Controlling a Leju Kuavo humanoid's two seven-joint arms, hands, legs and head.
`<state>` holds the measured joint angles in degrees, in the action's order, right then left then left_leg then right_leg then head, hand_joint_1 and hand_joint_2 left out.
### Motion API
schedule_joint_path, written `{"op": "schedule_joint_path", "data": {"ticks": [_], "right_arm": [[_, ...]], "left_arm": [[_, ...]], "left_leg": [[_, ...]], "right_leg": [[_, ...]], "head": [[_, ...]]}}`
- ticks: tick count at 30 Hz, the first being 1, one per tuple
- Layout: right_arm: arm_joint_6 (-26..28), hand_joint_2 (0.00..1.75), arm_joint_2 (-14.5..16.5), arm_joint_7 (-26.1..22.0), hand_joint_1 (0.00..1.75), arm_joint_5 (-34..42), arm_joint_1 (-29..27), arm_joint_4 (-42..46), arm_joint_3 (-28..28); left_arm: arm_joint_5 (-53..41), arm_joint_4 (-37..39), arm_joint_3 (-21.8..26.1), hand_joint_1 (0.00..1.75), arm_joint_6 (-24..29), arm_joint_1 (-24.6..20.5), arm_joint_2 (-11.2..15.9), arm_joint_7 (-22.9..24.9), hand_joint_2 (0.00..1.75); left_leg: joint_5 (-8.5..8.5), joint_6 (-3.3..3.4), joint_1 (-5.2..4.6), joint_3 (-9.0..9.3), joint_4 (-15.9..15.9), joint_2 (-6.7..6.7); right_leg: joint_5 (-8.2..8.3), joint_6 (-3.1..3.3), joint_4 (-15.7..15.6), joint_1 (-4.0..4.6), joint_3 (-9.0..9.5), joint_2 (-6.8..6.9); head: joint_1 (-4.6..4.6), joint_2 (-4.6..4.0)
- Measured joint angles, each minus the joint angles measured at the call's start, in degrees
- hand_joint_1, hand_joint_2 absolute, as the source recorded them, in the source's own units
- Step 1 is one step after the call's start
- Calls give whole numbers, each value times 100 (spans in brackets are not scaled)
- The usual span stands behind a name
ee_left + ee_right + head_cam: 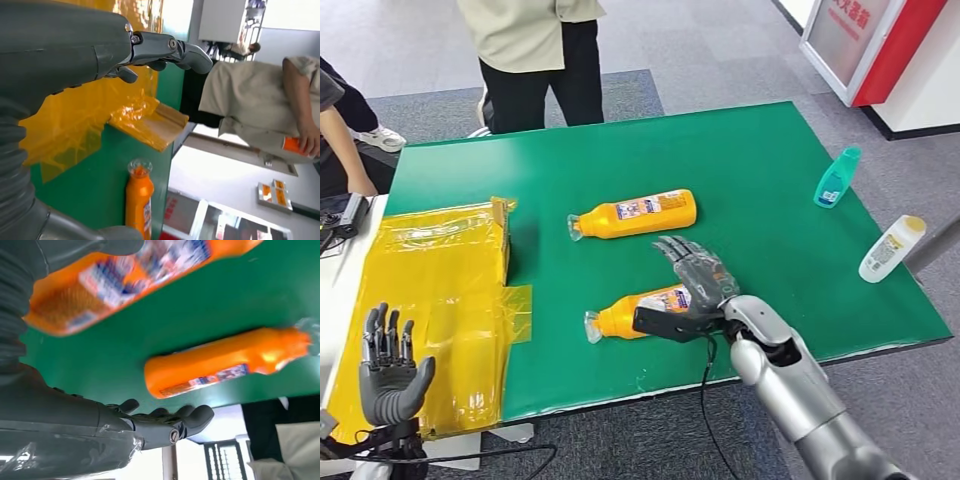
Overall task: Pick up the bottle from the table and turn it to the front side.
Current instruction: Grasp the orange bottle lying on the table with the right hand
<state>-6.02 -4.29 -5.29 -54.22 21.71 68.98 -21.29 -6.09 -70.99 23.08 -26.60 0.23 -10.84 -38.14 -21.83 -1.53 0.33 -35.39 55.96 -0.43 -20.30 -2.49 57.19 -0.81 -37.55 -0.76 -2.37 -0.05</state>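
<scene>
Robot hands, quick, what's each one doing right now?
Left robot hand: open, holding nothing, fingers spread over the yellow sheet.
Right robot hand: open around the nearer orange bottle, not yet gripping it.

R hand [692,290] fingers spread, reaching fwd. L hand [389,368] upright, palm open, holds nothing.

A: What's the floor [418,40] like?
B: Grey carpet, w/ a darker grey patch [622,95] by the green table [773,170].
A: Anything else?
B: White table [339,290] on the left. Red & white stand [878,45] far right corner.
</scene>
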Motion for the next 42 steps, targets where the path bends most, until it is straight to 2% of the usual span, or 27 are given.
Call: {"op": "schedule_joint_path", "data": {"ticks": [5, 13, 19, 23, 27, 30, 34, 37, 42], "right_arm": [[-323, 175, -154, 119, 0, -22, 860, -846, -565], [-964, 175, -155, 206, 0, -9, 2107, -2114, -1512], [-2131, 175, -363, -353, 0, 249, 2875, -2809, -2185], [-2494, 175, -677, -584, 0, 512, 3126, -3021, -2576], [-2649, 175, -981, -593, 0, 1245, 3265, -2986, -2803], [-2733, 175, -1300, -383, 0, 2301, 3368, -2647, -2985], [-2362, 175, -1866, -57, 0, 3463, 3525, -1834, -3171], [-2171, 175, -2252, 30, 0, 3775, 3526, -1275, -3273], [-2218, 175, -2788, 105, 0, 4067, 3514, -578, -3439]], "left_arm": [[296, 173, -354, 0, 54, -67, 156, 0, 175], [453, 312, -480, 0, -34, -125, 371, 0, 175], [507, 456, -580, 0, -56, -204, 489, 0, 175], [556, 566, -614, 0, -99, -233, 572, -1, 175], [600, 618, -611, 0, -138, -229, 618, 0, 175], [618, 625, -600, 0, -160, -201, 638, 0, 175], [624, 619, -538, 0, -177, -100, 651, -1, 175], [624, 602, -460, 0, -193, -25, 651, -2, 175], [623, 566, -360, 0, -220, 44, 650, -2, 175]], "left_leg": [[6, -9, 0, -6, 0, 1], [12, -11, 2, -14, 0, 2], [17, -2, 0, -16, 4, -4], [17, -2, -4, -26, 5, -6], [17, -2, -6, -30, 5, -5], [17, -2, -6, -34, 5, -5], [17, -1, -6, -39, 5, -6], [13, 4, -7, -40, 5, -6], [10, 9, -9, -43, 6, -8]], "right_leg": [[8, 6, 1, 1, -11, -2], [10, 9, 1, 5, -21, -1], [14, 2, -3, 1, -14, 5], [24, -5, -6, -3, -22, 4], [27, -5, -6, -6, -29, 2], [27, -5, -6, -6, -33, 3], [24, -7, -6, -5, -35, 4], [23, -9, -7, -7, -36, 4], [21, -13, -8, -9, -36, 4]], "head": [[0, 0], [1, 1], [0, 0], [0, -1], [0, 1], [1, 1], [-1, 0], [0, 1], [-1, 0]]}}
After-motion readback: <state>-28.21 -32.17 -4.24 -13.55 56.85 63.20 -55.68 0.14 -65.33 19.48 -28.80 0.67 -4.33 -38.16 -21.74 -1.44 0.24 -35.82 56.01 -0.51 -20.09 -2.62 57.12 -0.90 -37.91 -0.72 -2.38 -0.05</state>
